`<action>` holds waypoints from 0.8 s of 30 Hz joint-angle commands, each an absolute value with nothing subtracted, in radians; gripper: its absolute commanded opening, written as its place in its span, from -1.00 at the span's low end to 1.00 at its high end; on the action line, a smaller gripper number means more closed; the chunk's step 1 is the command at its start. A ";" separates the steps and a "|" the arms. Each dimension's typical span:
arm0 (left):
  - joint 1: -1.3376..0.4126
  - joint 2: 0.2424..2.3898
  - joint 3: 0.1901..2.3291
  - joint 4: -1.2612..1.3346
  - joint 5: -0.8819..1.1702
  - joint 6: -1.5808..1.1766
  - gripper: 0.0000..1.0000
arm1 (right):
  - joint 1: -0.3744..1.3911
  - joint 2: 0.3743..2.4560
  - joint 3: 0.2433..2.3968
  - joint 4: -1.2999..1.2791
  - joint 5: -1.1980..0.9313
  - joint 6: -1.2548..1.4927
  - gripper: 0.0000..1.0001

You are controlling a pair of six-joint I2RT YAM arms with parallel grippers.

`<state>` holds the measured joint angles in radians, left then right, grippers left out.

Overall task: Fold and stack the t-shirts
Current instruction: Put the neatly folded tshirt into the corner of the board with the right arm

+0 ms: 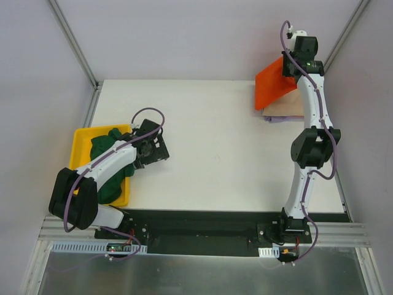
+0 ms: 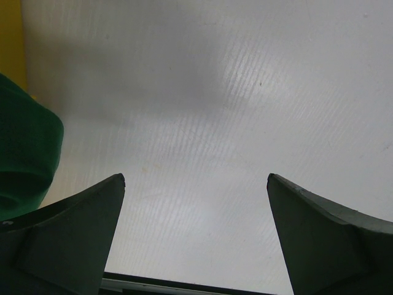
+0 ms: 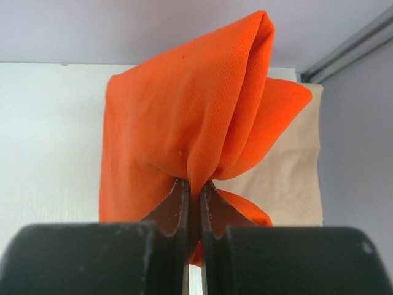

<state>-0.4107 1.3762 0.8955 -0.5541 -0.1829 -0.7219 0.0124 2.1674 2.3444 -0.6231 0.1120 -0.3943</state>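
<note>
My right gripper is shut on a fold of the orange-red t-shirt and holds it lifted at the far right corner. Under it the tan t-shirt lies flat, with a pale purple edge showing below that. The dark green t-shirt sits bunched in the yellow tray. My left gripper hangs open just right of the tray over bare table, with nothing between its fingers.
The yellow tray stands at the table's left edge. Metal frame posts rise at the back left and back right corners. A dark strip runs along the near edge between the arm bases.
</note>
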 commanded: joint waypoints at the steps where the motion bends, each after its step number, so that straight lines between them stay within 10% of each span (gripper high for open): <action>1: -0.402 1.387 0.936 -0.566 -0.163 -0.744 0.98 | 0.015 2.131 2.401 -0.533 -0.049 -0.385 -0.99; 24: -0.402 1.422 0.951 -0.566 -0.173 -0.752 0.98 | 0.026 2.224 2.442 -0.432 -0.112 -0.409 -0.99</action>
